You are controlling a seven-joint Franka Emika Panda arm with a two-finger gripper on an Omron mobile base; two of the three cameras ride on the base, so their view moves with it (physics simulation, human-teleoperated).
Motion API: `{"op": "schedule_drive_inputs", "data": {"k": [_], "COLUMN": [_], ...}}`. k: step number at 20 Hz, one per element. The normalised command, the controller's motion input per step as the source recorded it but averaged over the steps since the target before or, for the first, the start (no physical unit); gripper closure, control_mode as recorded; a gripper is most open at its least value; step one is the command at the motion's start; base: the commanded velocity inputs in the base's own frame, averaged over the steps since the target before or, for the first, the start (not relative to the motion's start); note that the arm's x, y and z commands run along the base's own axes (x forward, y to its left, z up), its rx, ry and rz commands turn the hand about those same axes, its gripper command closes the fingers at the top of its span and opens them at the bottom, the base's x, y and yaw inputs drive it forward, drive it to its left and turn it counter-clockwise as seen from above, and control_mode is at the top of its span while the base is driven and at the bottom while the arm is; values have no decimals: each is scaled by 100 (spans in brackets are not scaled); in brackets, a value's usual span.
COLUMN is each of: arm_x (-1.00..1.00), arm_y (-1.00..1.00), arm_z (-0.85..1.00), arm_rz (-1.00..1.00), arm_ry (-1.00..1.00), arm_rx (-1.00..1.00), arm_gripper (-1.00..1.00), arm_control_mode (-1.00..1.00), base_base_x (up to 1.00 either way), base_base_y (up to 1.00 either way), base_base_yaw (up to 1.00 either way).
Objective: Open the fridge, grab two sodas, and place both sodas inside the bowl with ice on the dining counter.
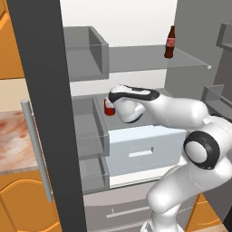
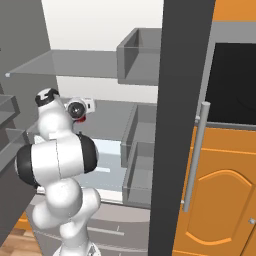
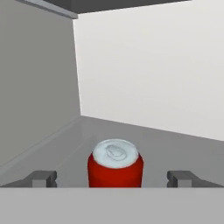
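The fridge (image 1: 136, 59) stands open, its dark door edge (image 2: 182, 100) close to the camera. A small red can (image 3: 115, 168) stands upright on the grey middle shelf, near the left wall. My gripper (image 3: 114, 179) is open, with one fingertip on each side of the can and not touching it. From the left base the can (image 1: 108, 108) peeks out beside my hand (image 1: 132, 100); from the right base a sliver of the can (image 2: 82, 120) shows under the hand. The dark-brown bottle (image 1: 170, 43) stands upright on the glass shelf above. The bowl and the dining counter are out of view.
Grey door bins (image 1: 88, 127) line the open left door, and others (image 2: 140, 145) the right door. A white drawer (image 1: 145, 149) sits below the can's shelf. A marbled wall counter (image 1: 13, 140) and orange cabinets (image 2: 220, 200) flank the fridge.
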Motion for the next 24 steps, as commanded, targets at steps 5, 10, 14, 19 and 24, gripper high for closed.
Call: {"op": "schedule_drive_inputs", "data": {"k": [5,10,14,19,24], "arm_x": [30,14,15,20,23], "arm_y": [2,5,1,2,17], "arm_z": [-22,-39,-12,-15,-16], "arm_rz": [0,0,0,0,0], "arm_ry": [2,4,1,1,0], "arm_rx": [-1,-3,0,0,-1], "arm_gripper": [-100,-100,-100,-100,100], "arm_control_mode": [-100,-100,-100,-100,-100], "base_base_x": [0,0,0,0,0], "base_base_y": [0,0,0,0,0], "base_base_yaw": [0,0,0,0,0]}}
